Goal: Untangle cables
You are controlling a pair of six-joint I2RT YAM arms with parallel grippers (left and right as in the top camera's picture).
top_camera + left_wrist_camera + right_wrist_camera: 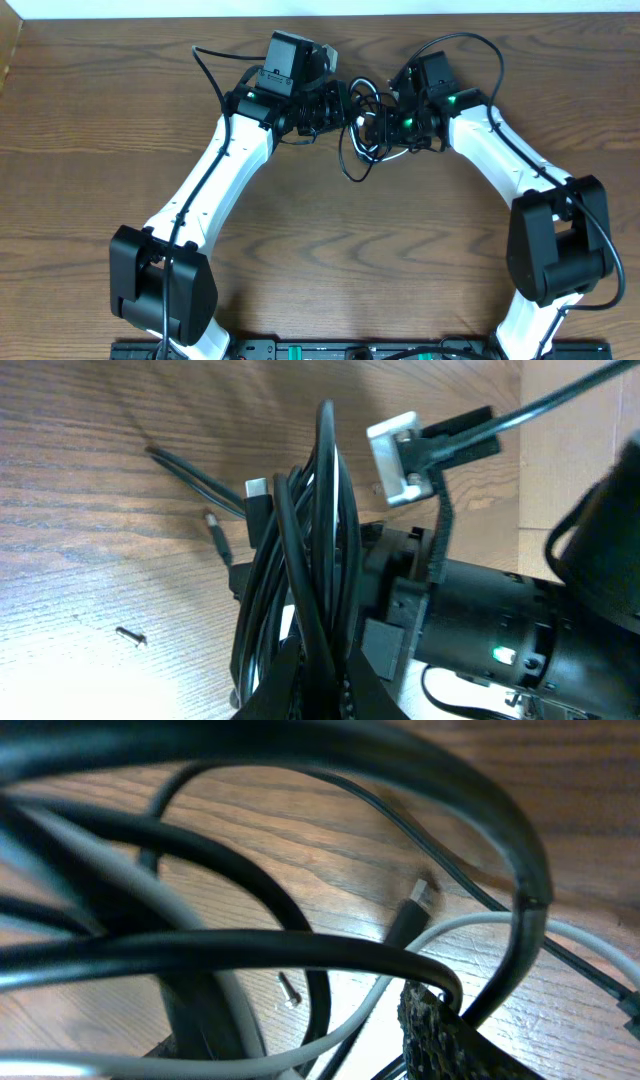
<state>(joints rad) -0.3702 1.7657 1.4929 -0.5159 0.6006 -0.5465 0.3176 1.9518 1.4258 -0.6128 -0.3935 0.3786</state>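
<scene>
The cables [362, 135] are a tangle of thin black cords and one white cord, hanging between the two grippers at the far middle of the table. My left gripper [325, 690] is shut on a bundle of black cables [320, 540] that runs up from its jaws; a plug end [257, 491] sticks out beside it. My right gripper [330, 1040] is open, and loops of black and white cable [380, 995] pass between and in front of its fingers. One black loop rests over its textured right finger [450, 1040]. A black plug [412, 910] lies on the wood beyond.
The two arms meet closely at the far middle [350, 110]; the right arm's body with a green light [505, 655] fills the left wrist view's right side. A small loose screw [130, 635] lies on the wooden table, and it also shows in the right wrist view [288, 990].
</scene>
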